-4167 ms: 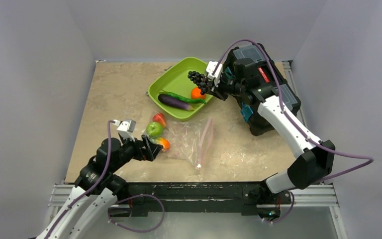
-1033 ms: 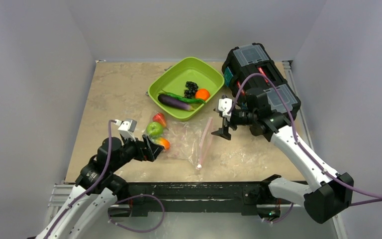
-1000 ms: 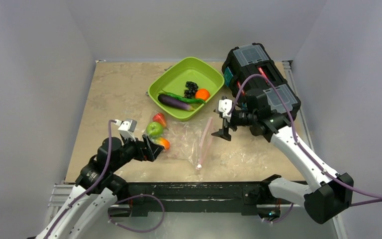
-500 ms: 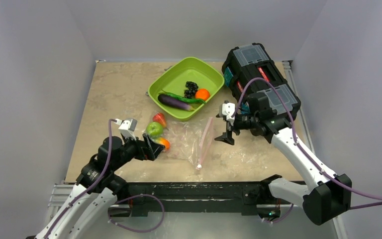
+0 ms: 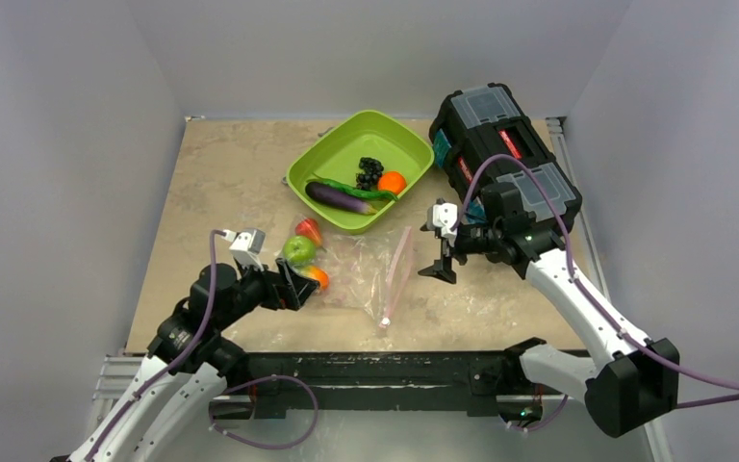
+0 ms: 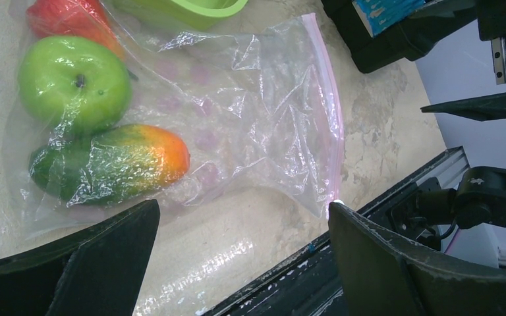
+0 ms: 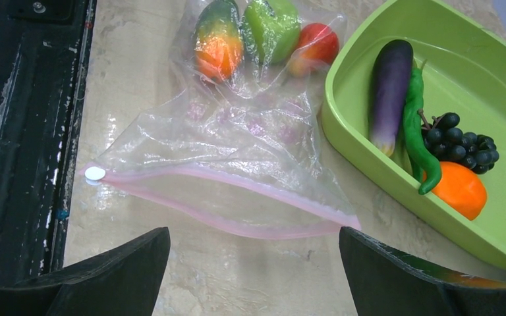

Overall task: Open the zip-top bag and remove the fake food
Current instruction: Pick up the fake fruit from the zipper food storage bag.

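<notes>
The zip-top bag (image 5: 370, 274) lies flat on the table, its pink zip strip (image 7: 224, 197) parted, so the mouth gapes toward my right gripper. Fake food still inside it: a green fruit (image 6: 72, 82), an orange-green piece (image 6: 118, 161) and a red piece (image 7: 317, 43), all at the closed end. In the green tray (image 5: 366, 135) lie the eggplant (image 7: 390, 92), green pod (image 7: 416, 131), grapes (image 7: 461, 141) and orange (image 7: 458, 189). My left gripper (image 5: 298, 286) is open at the bag's closed end, holding nothing. My right gripper (image 5: 438, 272) hangs open just right of the mouth, also holding nothing.
A black toolbox (image 5: 500, 144) stands at the back right, close behind my right arm. The black frame rail (image 5: 375, 371) runs along the table's near edge, a short way from the bag's white zip slider (image 7: 94, 173).
Some seconds ago my right gripper held the grapes over the tray; they now lie in it. Over the last second that gripper has drifted slightly right beside the bag's mouth. The left arm has not moved.
</notes>
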Controlling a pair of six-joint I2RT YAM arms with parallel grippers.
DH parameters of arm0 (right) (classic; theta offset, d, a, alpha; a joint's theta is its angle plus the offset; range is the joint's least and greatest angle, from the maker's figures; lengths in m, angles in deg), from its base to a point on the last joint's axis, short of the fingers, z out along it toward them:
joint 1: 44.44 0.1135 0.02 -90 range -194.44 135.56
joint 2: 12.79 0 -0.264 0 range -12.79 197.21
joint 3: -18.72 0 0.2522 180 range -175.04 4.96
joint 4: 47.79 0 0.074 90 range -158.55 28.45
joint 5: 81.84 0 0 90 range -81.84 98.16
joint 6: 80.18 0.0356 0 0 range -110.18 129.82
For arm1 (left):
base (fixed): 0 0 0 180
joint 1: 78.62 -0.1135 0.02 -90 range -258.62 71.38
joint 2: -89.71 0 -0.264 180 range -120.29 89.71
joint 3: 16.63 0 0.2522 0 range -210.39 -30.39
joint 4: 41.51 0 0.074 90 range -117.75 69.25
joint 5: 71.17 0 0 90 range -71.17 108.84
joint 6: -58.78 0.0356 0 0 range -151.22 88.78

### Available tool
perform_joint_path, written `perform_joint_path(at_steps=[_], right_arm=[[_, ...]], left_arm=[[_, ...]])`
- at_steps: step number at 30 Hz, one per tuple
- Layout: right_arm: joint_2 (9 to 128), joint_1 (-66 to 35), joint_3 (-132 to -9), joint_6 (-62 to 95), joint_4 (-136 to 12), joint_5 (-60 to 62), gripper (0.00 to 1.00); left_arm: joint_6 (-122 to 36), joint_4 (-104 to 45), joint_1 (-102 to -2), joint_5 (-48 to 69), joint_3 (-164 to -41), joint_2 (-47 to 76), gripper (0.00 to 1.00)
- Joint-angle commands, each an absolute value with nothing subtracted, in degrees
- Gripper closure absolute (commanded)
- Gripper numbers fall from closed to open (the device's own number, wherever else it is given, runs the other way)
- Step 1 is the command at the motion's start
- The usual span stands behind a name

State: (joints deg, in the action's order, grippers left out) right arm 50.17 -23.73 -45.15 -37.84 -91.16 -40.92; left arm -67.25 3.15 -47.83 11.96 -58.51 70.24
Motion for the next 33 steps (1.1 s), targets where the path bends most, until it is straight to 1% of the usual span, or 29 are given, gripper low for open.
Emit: perform_joint_path(at_steps=[1,21,27,33], right_arm=[[48.49,-24.24,-44.71,-39.11,-90.93,-42.82,0.01],[47.5,-24.82,-43.43,-41.71,-91.88,-43.2,0.01],[47.84,-24.78,-44.31,-45.3,-94.44,-43.18,0.01],[48.08,-24.75,-46.02,-48.5,-98.21,-40.01,0.01]], left_arm=[[-67.87,0.55,-47.76,11.45,-57.81,70.25,0.0],[-67.35,1.36,-47.72,11.21,-58.25,70.37,0.0],[-66.76,2.34,-47.72,11.5,-58.69,70.45,0.0],[-66.23,2.63,-47.74,11.6,-58.45,70.19,0.0]])
